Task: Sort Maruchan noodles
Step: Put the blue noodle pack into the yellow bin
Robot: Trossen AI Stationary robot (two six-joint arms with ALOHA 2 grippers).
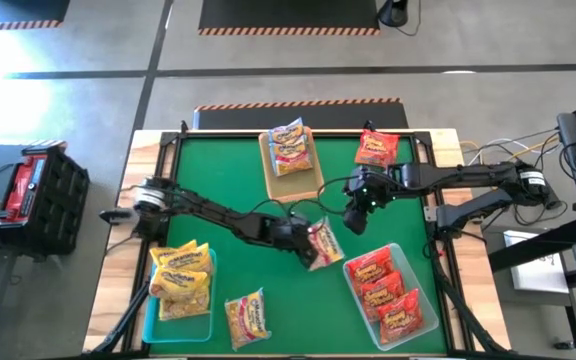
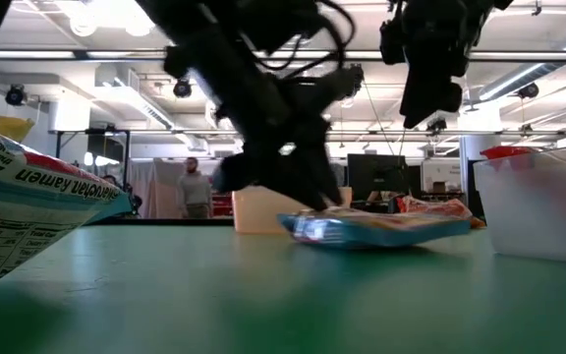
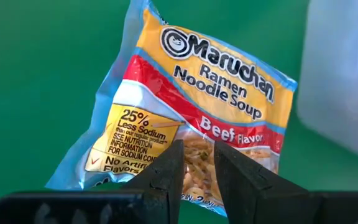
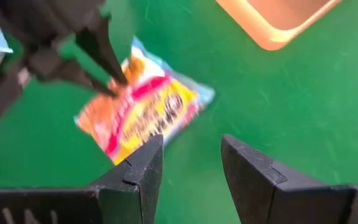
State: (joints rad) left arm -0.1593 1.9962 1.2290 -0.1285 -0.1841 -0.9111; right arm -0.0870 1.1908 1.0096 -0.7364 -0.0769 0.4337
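We see a green-topped table (image 1: pixel 238 180): tan tray (image 1: pixel 293 180) at twelve o'clock, red packet (image 1: pixel 376 149) at one, teal trays at five (image 1: pixel 353 300) and seven (image 1: pixel 148 322), loose packets at centre (image 1: pixel 326 243) and six (image 1: pixel 248 317)

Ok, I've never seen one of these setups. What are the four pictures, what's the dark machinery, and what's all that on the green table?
They show two dark robot arms at a green table. One picture looks straight down, one looks level across the tabletop, and two come from cameras on the arms' wrists. Maruchan ramen packets are being sorted: yellow ones in the teal tray, red ones in the clear tray, pale ones on the tan tray. A red packet and a yellow packet lie loose. The left tool is down on the edge of a Beef flavor packet lying on the table, its fingers narrowly apart. The right tool hangs open above the table, empty.
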